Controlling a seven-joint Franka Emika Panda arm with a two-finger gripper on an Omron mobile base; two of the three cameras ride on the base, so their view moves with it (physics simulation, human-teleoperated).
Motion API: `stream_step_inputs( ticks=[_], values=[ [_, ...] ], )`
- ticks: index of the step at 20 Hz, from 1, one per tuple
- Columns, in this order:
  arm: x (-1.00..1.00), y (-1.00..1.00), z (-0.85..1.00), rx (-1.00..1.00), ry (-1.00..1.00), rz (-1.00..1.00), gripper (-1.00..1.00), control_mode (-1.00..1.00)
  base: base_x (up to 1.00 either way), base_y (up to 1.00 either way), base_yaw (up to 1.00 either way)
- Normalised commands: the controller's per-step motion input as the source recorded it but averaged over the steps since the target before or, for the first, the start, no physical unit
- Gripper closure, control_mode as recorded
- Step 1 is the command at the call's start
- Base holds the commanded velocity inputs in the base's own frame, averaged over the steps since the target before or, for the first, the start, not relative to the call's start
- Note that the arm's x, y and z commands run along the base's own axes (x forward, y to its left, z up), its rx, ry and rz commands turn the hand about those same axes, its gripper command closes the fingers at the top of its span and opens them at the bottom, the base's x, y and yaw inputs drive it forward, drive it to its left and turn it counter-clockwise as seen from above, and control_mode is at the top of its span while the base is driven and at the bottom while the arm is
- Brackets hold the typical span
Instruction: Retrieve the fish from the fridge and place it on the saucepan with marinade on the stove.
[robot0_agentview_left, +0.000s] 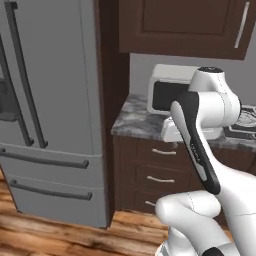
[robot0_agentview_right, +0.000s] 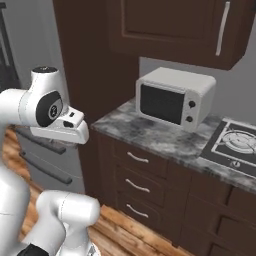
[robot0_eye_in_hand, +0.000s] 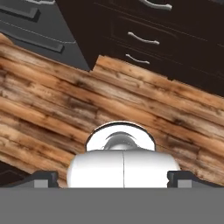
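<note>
**Fridge closed, its inside hidden; fingers spread above the floor**

Fridge (robot0_agentview_left: 50, 100) first: the tall grey French-door refrigerator with dark vertical handles has both doors and both bottom drawers shut, so nothing kept inside it can be made out, the fish included. Its left side is cut off by the edge of the left base view.

Nearest, the two-finger gripper (robot0_eye_in_hand: 113, 181) points down at the brown plank floor (robot0_eye_in_hand: 87, 100) in front of the fridge. Its dark fingertips (robot0_eye_in_hand: 43, 178) stand far apart at the two bottom corners of the hand view, with nothing between them.

Just right of the fridge stands a dark brown cabinet with three silver-handled drawers (robot0_agentview_right: 137, 185), topped by a grey marbled counter (robot0_agentview_right: 150, 132). On that counter, farther right of the fridge, sits a white boxy oven with a dark window (robot0_agentview_right: 175, 97); the arm covers its right part in the left base view. Beyond it lies the flat black gas stove (robot0_agentview_right: 235, 142), cut off by the frame edge so that only one silver burner and part of the grate show. Dark brown wall cabinets (robot0_agentview_right: 170, 30) hang above.
</note>
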Motion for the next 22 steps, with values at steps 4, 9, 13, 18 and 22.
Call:
stream_step_inputs(
  ticks=[4,9,13,18,22],
  values=[
    [0.00,0.00,0.00,0.00,0.00,0.00,-1.00,1.00,-0.13,1.00,-0.31],
    [0.00,0.00,0.00,0.00,0.00,0.00,-1.00,1.00,-0.02,1.00,-0.32],
    [0.00,0.00,0.00,0.00,0.00,0.00,-1.00,1.00,-0.05,1.00,-0.33],
    [0.00,0.00,0.00,0.00,0.00,0.00,-1.00,1.00,0.00,1.00,-0.40],
    [0.00,0.00,0.00,0.00,0.00,0.00,-1.00,1.00,-0.07,1.00,-0.43]
  ],
)
